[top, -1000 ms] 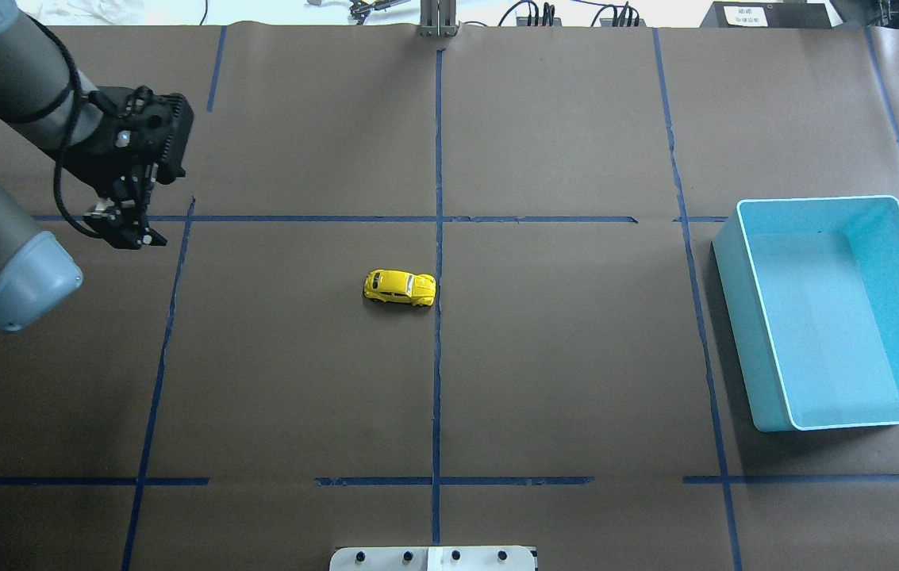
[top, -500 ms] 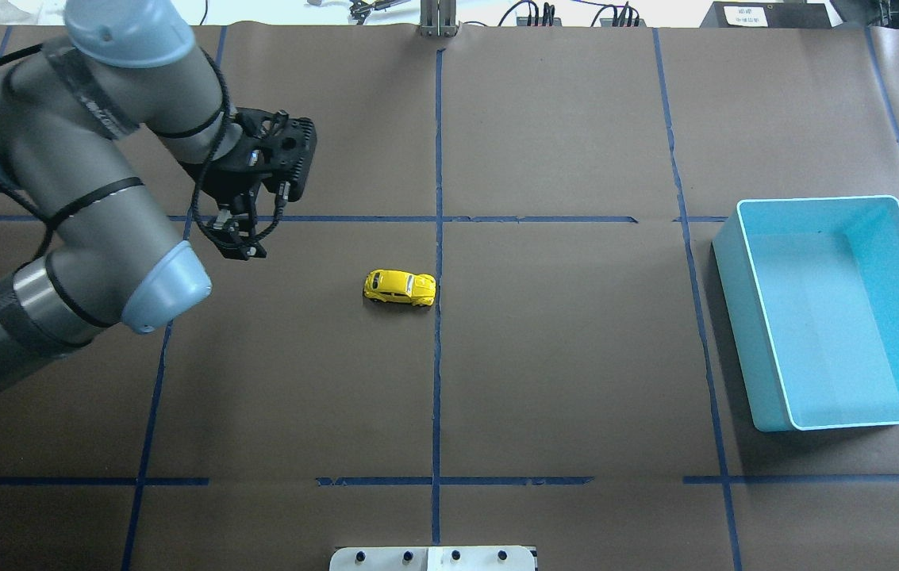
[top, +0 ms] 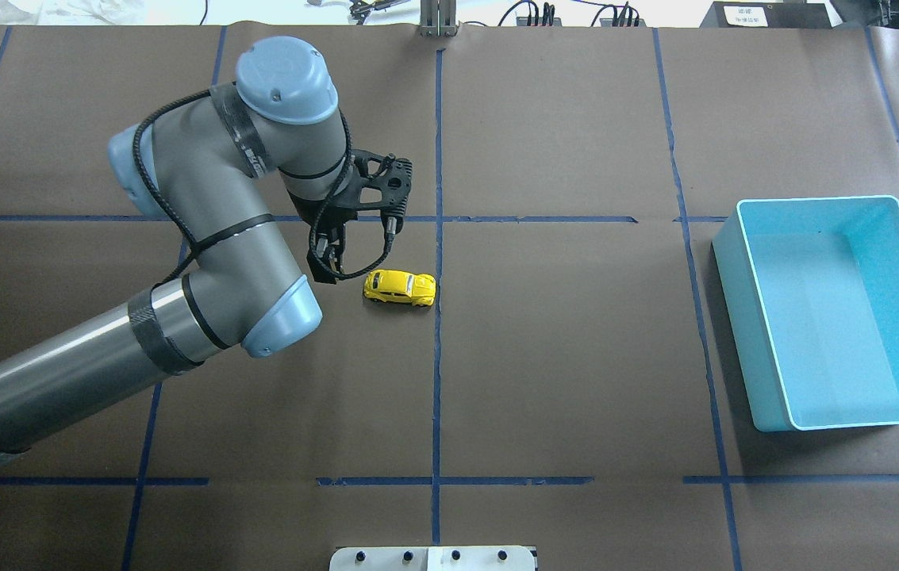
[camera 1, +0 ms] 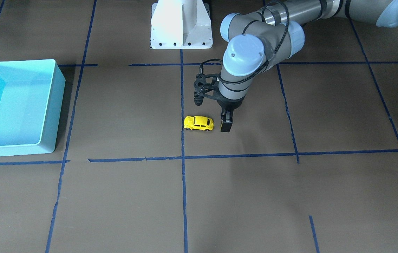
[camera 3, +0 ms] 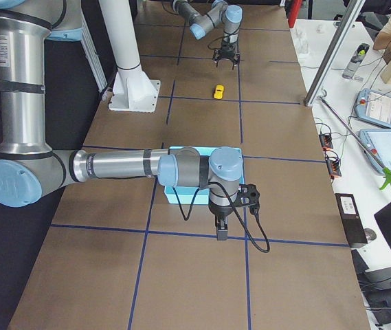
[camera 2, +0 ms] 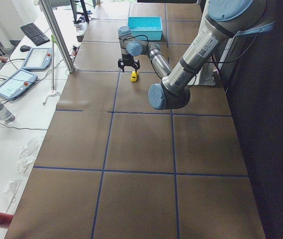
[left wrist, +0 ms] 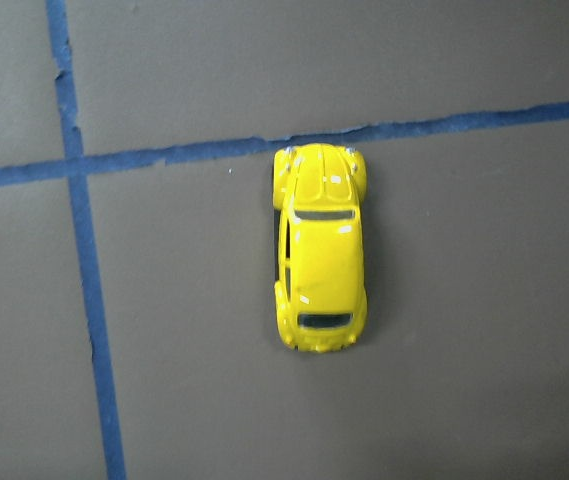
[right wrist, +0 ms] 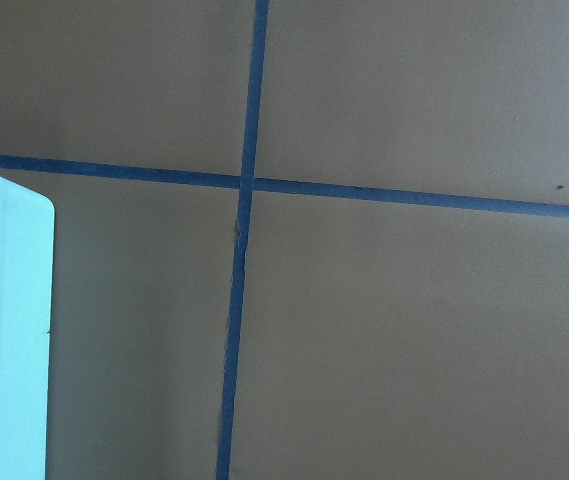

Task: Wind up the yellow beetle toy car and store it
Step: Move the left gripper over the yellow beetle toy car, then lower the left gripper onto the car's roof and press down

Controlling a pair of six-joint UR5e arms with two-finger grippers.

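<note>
Overhead exterior, left gripper (top: 324,270) now beside unmoved yellow beetle toy car (top: 400,287)

Two blue tape lines (right wrist: 247,183) cross on the brown counter (right wrist: 414,330); a turquoise bin corner (right wrist: 9,320) is at left.

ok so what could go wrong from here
1. The left end effector hangs beside the yellow beetle toy car, not over it. A sideways move could bump the car, which stands free on its wheels and may roll off.
2. The car is small and rounded, so a grip might slip.
3. The turquoise bin is far off on the robot's right, with the right end effector hanging beside it. A carry there could bring the two end effectors close together.
</note>
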